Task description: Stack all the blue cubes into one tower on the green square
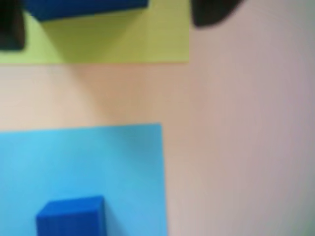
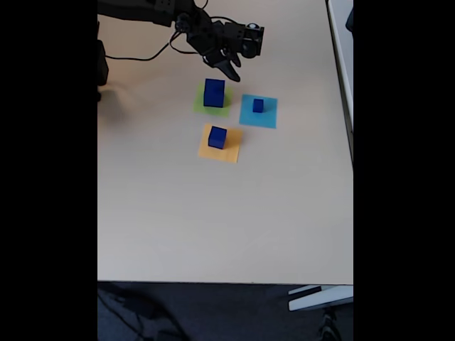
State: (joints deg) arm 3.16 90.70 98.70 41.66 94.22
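Note:
In the fixed view the largest blue cube (image 2: 214,93) stands on the green square (image 2: 222,109). My gripper (image 2: 225,68) hovers just behind and above it, partly closed and holding nothing. A medium blue cube (image 2: 217,137) sits on an orange-yellow square (image 2: 229,151), and a small blue cube (image 2: 258,105) rests on a cyan square (image 2: 269,116). In the wrist view the large cube (image 1: 83,9) lies at the top edge on the green square (image 1: 147,44), between my two dark fingers (image 1: 10,27). The small cube (image 1: 71,216) is at the bottom on the cyan sheet (image 1: 98,157).
The beige table (image 2: 213,213) stretches wide toward the near edge. The arm and its cables (image 2: 142,11) cross the top left. The table's right edge (image 2: 351,142) runs well away from the cyan square's side.

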